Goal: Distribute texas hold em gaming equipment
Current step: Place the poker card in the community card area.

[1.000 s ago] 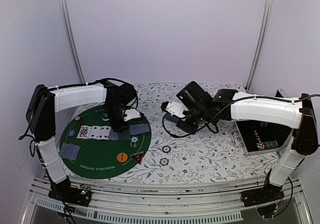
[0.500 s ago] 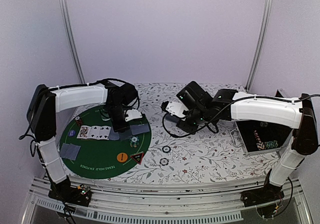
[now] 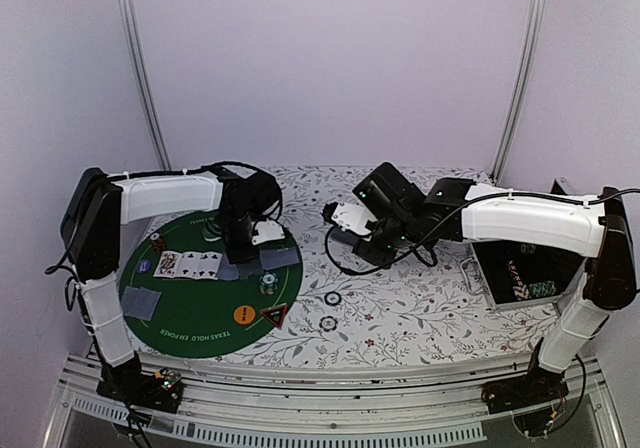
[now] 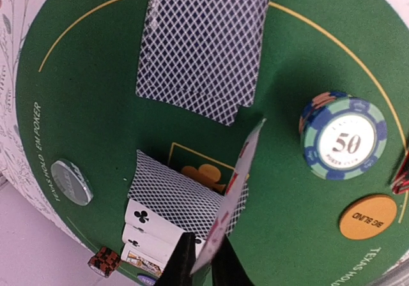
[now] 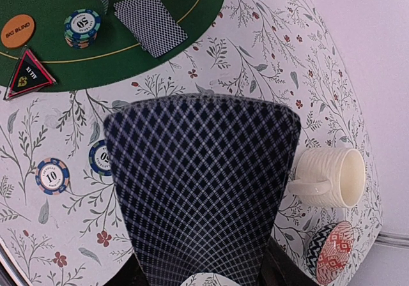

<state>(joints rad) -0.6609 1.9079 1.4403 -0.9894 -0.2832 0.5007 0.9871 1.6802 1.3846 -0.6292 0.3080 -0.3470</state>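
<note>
Overhead, lilac walls enclose a floral table (image 3: 400, 308) with a green mat (image 3: 185, 293) at its left. Near the table's far side sit a mug (image 5: 332, 177) and a dish (image 5: 332, 251); two chips (image 5: 52, 175) lie off the mat. Bent over the mat, the left claw (image 4: 203, 270), narrow, is letting go of one card (image 4: 233, 203) on edge above face-down cards (image 4: 204, 43). Mid-table, the right claw (image 5: 204, 274) grips the deck (image 5: 201, 190).
</note>
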